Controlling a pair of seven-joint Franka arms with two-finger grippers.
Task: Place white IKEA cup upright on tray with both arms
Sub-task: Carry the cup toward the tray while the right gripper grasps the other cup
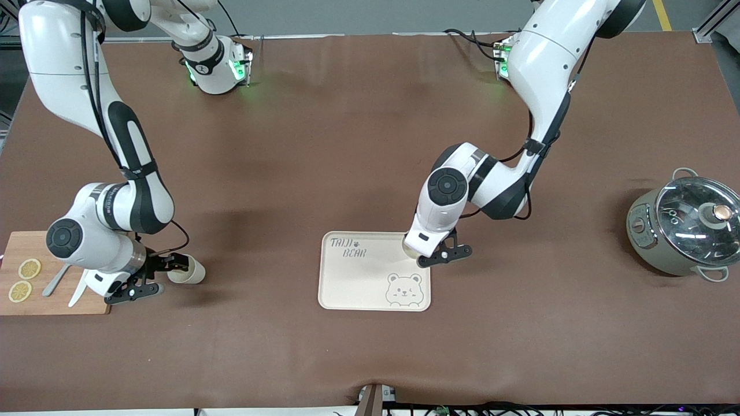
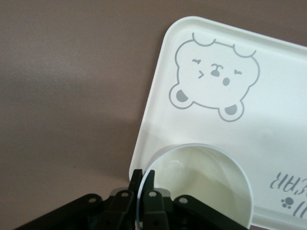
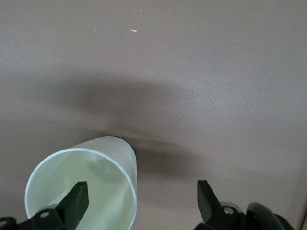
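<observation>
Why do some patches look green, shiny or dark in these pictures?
Front view: green lamps glow on the arm bases; the pot lid glares; soft shadows blotch the table. Right wrist view: a shadow crosses the table by the lying cup at the open right gripper. Left wrist view: the left gripper, pinching the upright cup on the pale tray, looks black.

Tray [image 1: 352, 283]: grey "TAIJI BEAR" lettering.
</observation>
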